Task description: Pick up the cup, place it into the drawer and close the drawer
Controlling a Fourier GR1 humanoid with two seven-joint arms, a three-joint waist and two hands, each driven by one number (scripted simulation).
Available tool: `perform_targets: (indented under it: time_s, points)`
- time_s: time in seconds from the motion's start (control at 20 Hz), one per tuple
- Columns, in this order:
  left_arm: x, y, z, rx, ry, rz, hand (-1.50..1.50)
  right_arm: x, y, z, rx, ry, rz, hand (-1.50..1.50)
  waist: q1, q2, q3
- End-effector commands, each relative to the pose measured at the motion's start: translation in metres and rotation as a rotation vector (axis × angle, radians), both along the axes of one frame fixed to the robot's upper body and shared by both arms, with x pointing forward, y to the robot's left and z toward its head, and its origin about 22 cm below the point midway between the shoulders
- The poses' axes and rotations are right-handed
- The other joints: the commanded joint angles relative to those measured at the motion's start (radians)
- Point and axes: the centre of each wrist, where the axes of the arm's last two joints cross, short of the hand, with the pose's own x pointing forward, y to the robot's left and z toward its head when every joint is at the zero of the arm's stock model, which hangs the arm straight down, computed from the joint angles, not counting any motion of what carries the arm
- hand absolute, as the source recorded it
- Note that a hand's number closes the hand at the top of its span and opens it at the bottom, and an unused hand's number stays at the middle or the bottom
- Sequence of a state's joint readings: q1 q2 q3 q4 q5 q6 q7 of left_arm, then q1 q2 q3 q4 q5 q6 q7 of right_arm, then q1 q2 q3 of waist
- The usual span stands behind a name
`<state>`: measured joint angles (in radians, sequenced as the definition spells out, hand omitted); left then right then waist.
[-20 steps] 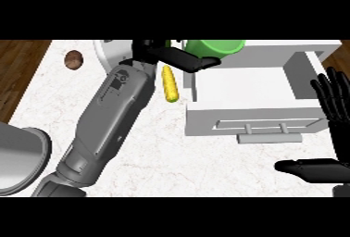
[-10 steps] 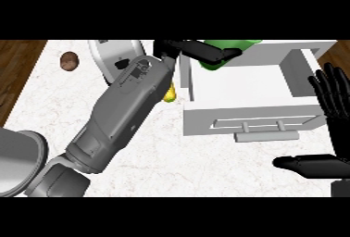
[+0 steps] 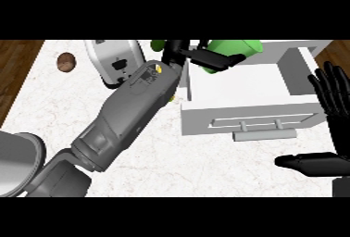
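On the counter (image 3: 205,166) I count one green cup (image 3: 236,47), one open white drawer (image 3: 246,99), one toaster (image 3: 116,60) and one small brown round object (image 3: 66,62). Two black robot hands: left robot hand (image 3: 205,58), right robot hand (image 3: 333,92).

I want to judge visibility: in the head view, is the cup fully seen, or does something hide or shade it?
Head view: the green cup is partly hidden by the left hand, whose fingers curl round it; lighting is even, no glare; the drawer interior looks pale.
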<state>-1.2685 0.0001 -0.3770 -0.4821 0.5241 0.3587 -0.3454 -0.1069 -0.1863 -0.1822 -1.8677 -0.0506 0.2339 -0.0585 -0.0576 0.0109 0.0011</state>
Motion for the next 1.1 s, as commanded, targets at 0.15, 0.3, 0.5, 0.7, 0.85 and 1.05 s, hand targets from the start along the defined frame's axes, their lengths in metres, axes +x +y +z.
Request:
perform_targets:
  time_s: [0.15, 0.3, 0.5, 0.7, 0.85, 1.05]
  points:
    - [-0.005, -0.006, -0.016, 0.14, 0.042, 0.015, -1.5, 0.008, -0.01, 0.003, 0.011, -0.02, 0.002, -1.5, -0.022, 0.006, 0.001]
    - [-0.012, -0.008, -0.03, 0.183, 0.061, 0.004, -1.5, 0.011, 0.01, 0.012, 0.005, 0.004, 0.023, -1.5, -0.026, 0.006, 0.0]
    - [-0.013, -0.011, -0.032, 0.287, 0.042, 0.04, -1.5, 0.007, 0.005, 0.009, 0.028, -0.016, 0.023, -1.5, -0.035, 0.008, 0.0]
    - [-0.016, -0.004, -0.047, 0.219, 0.013, 0.062, -1.5, 0.01, 0.004, 0.006, 0.023, -0.02, 0.051, -1.5, -0.031, 0.011, 0.0]
    - [-0.012, -0.022, -0.009, 0.169, -0.039, 0.053, -1.5, 0.014, 0.009, -0.006, 0.114, -0.011, 0.129, -1.5, -0.033, 0.012, 0.001]
    - [-0.02, -0.024, -0.011, 0.071, -0.091, 0.014, -1.5, 0.006, -0.004, -0.012, 0.132, 0.023, 0.208, 1.5, 0.0, 0.002, 0.0]
